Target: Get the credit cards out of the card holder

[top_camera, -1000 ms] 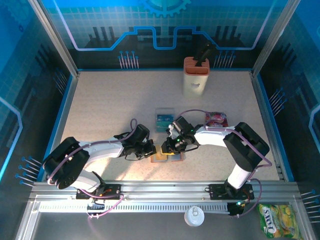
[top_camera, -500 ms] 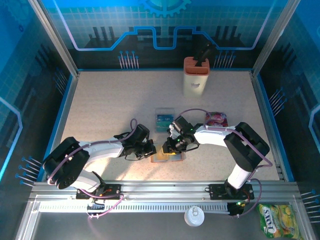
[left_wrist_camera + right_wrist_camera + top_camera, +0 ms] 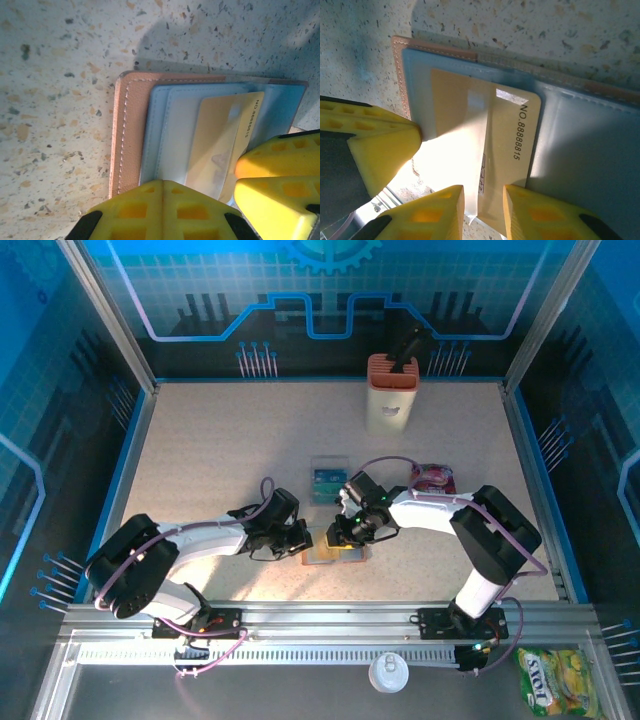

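Right wrist view: the right fingers (image 3: 512,202) stand part open, at the free long edge of the orange-tan card (image 3: 490,145), which lies partly drawn out of its pocket with its printed number exposed. Left wrist view: the left fingers (image 3: 162,195) are shut tight together, tips down at the near edge of the card holder (image 3: 132,140). They appear to pin it to the counter (image 3: 60,60) rather than hold it.

The card holder lies open and flat near the front middle of the counter, between the two arms, grey-blue pockets up. Top external view: teal cards (image 3: 328,481) lie just beyond it, already out.

Handling, as judged:
- The card is light, thin, stiff and glossy, so a shallow pinch may slip.
- Best hold is the exposed long edge, pads flat on both faces, pull in line with the pocket.
- The holder is soft and light, and will drag along with the card unless held down.
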